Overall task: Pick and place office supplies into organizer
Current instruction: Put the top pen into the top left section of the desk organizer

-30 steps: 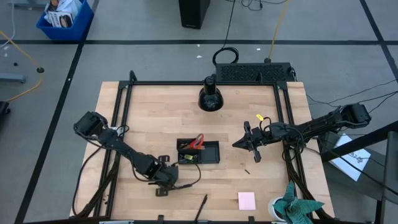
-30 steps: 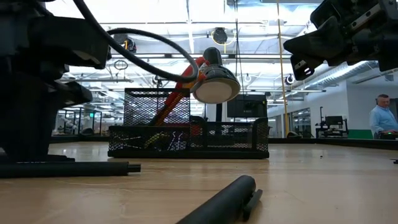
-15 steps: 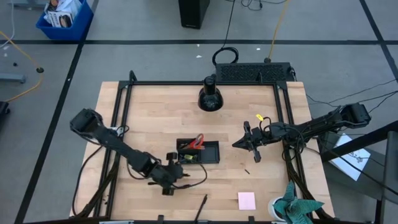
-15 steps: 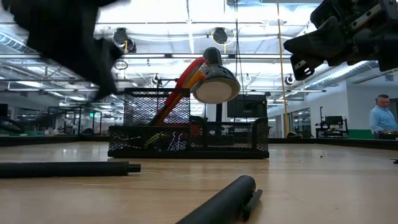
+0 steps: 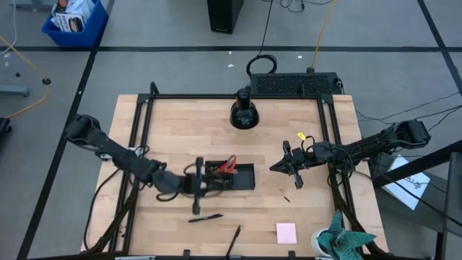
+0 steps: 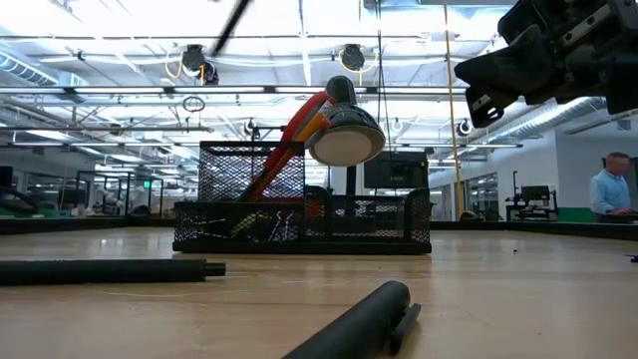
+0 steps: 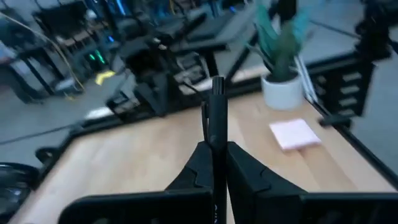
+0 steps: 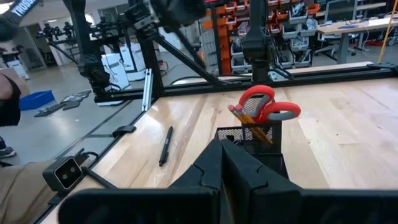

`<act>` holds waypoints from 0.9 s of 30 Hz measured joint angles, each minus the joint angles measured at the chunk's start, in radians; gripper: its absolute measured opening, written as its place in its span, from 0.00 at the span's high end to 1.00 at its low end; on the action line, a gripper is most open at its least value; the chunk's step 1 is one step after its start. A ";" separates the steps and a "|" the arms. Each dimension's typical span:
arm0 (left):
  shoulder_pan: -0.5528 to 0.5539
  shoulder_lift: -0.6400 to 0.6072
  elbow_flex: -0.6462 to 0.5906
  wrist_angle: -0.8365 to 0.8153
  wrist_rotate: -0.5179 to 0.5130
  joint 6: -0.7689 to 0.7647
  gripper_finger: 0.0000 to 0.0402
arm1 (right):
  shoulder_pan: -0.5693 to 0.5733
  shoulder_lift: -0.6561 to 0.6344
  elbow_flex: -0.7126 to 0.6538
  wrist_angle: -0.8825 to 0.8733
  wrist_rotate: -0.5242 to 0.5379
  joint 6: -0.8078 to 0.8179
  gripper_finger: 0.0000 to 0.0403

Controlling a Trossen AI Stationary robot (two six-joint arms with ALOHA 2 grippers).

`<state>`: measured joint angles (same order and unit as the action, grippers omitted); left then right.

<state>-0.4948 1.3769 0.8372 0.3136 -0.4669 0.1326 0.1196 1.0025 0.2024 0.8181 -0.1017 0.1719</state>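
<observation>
Left gripper (image 5: 196, 193): we see its jaws clamped on a thin dark pen (image 7: 216, 124), well above the black mesh desk organizer (image 5: 244, 178) w/ red-handled scissors (image 5: 228, 167) inside.
Right gripper (image 5: 287, 165): waits right of organizer; fingers look pressed together, nothing held.
Risk: pen held low on its shaft; it could pivot, catch the rim, miss a compartment.
Also: two pens (image 5: 205, 217) left on the wooden table (image 5: 166, 123), plus pink sticky-note pad (image 5: 286, 232).

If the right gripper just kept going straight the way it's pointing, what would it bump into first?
Most likely the black organizer holding the red scissors and pencils. The right gripper points across the table at it, with bare wood between; exact depth is hard to judge.
</observation>
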 joint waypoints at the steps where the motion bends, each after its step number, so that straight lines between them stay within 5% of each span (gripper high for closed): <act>1: 0.021 0.000 -0.027 0.050 0.013 0.010 0.98 | 0.000 0.000 0.000 -0.001 0.000 0.000 1.00; 9: 0.193 0.012 -0.255 0.459 0.145 -0.018 0.95 | 0.000 0.000 0.000 -0.008 0.000 0.000 1.00; 16: 0.277 0.020 -0.358 0.531 0.204 -0.111 0.96 | 0.000 0.000 0.000 -0.007 0.000 0.000 1.00; 27: 0.320 0.161 -0.361 0.580 0.216 -0.099 0.97 | 0.000 0.000 0.000 0.001 0.002 -0.002 1.00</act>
<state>-0.1752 1.5381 0.4759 0.8936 -0.2511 0.0337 0.1196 1.0027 0.2024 0.8188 -0.0994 0.1703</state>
